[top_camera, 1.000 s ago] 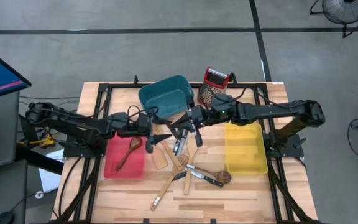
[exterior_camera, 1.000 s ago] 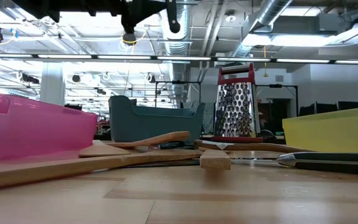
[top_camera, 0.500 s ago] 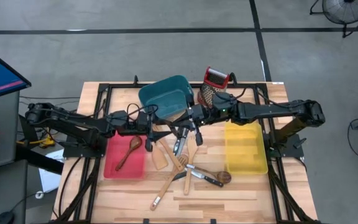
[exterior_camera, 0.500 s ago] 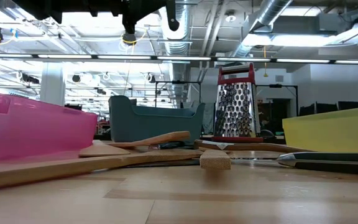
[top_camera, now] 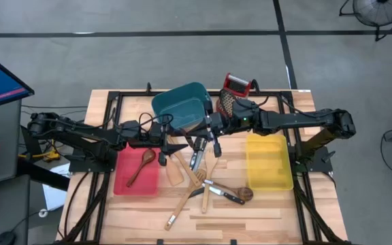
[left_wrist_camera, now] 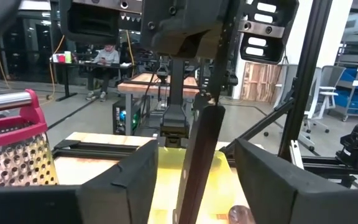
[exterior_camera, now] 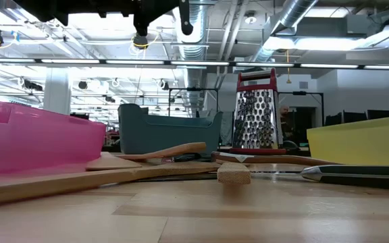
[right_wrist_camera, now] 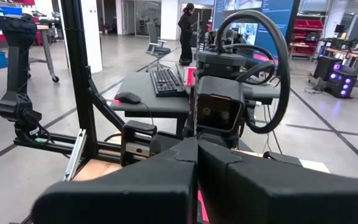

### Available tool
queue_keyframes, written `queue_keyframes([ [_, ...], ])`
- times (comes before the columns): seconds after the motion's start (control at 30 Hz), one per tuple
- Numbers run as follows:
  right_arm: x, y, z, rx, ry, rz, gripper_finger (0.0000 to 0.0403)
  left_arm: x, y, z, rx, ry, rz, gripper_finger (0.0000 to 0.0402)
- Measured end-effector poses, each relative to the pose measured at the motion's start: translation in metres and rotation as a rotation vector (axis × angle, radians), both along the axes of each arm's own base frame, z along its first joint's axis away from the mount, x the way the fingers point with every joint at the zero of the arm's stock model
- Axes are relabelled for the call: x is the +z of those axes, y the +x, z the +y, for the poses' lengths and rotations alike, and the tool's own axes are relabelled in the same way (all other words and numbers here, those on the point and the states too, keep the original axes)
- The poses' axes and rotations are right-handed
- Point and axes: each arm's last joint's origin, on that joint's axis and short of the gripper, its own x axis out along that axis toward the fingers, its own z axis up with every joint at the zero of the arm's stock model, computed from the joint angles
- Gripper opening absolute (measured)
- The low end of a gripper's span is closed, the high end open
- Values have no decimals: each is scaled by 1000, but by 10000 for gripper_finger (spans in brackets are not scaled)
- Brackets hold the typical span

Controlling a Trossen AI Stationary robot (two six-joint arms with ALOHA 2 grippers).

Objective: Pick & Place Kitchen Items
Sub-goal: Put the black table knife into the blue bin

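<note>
My right gripper (top_camera: 206, 141) hangs over the table's middle, just in front of the teal bin (top_camera: 181, 105). It is shut on a dark knife (top_camera: 195, 158) that hangs below it. The knife also shows in the left wrist view (left_wrist_camera: 197, 162). My left gripper (top_camera: 180, 145) is open and level, just left of the knife and facing it. Its fingers (left_wrist_camera: 114, 183) stand apart and short of the knife. Pale wooden spatulas and forks, another knife and a dark spoon (top_camera: 240, 194) lie in a loose pile (top_camera: 194, 182) on the table. My right gripper pinches the knife's upper end (left_wrist_camera: 206, 98) between its two shut fingers, which come in level from the right. The knife hangs nearly upright below them, a little slanted, clear of the table. Whether the fingers are on the blade or the handle I cannot tell.
A red bin (top_camera: 124, 178) at the left holds a dark wooden spoon (top_camera: 140, 167). A yellow bin (top_camera: 269, 162) stands at the right. A red-topped box grater (top_camera: 234, 90) stands at the back beside the teal bin. Black frame rails run along the table's edges.
My right gripper has drifted a little toward the table's far edge, with the knife still hanging from it. The utensils on the table have stayed put.
</note>
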Motion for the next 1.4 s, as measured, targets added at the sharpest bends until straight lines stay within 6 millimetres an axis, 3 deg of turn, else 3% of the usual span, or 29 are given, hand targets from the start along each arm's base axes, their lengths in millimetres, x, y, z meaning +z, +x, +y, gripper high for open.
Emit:
queue_keyframes([
  [0.2, 2, 0, 0, 0, -4, -23, 2, 0, 0, 0, 4, 0, 0, 222],
  [1.13, 7, 0, -9, -27, -10, -78, 2, 2, 0, 6, 26, 7, -23, 217],
  [1.23, 7, 0, -9, -27, -10, -77, 2, 2, 0, 9, 35, 7, -23, 199],
  [1.4, 7, 0, -9, -26, -10, -78, 2, 2, 0, 11, 30, 6, -24, 134],
])
